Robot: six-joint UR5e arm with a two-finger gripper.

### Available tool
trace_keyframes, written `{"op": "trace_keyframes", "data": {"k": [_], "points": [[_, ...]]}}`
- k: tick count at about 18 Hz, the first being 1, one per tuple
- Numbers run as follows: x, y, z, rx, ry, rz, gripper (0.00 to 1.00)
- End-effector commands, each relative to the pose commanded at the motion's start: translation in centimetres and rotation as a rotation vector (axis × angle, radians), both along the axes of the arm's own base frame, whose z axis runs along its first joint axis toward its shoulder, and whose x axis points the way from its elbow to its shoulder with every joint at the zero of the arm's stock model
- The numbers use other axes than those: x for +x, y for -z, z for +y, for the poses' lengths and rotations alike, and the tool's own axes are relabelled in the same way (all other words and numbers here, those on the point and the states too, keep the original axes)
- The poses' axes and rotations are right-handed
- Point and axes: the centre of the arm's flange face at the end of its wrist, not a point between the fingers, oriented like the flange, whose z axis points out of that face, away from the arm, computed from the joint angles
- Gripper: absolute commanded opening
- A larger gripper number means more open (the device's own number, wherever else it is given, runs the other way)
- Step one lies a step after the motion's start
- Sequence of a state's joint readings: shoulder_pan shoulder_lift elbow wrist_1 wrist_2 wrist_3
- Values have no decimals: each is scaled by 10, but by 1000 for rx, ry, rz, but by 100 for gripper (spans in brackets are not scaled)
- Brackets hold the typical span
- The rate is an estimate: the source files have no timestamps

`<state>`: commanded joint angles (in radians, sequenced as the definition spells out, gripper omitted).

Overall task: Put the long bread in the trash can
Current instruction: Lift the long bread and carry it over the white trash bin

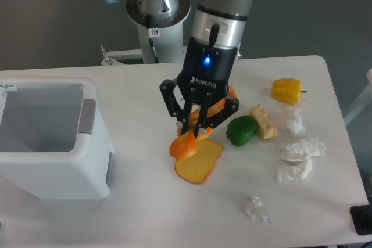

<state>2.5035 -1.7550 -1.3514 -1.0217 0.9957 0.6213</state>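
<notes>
A white desk (145, 213) with rounded corners fills most of the view, its top lit evenly with only soft shadows. Behind it lies plain grey floor (52, 15), matte and bare. To the right of the desk the grey floor (349, 39) shows. A white metal frame (119, 56) sits just behind the desk's far edge.
</notes>
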Motion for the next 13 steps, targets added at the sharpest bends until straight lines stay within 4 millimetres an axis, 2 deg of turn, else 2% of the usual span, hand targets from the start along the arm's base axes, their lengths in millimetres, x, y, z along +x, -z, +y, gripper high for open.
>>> {"op": "trace_keyframes", "data": {"k": [13], "points": [[56, -47, -6, 104, 71, -6, 21]]}}
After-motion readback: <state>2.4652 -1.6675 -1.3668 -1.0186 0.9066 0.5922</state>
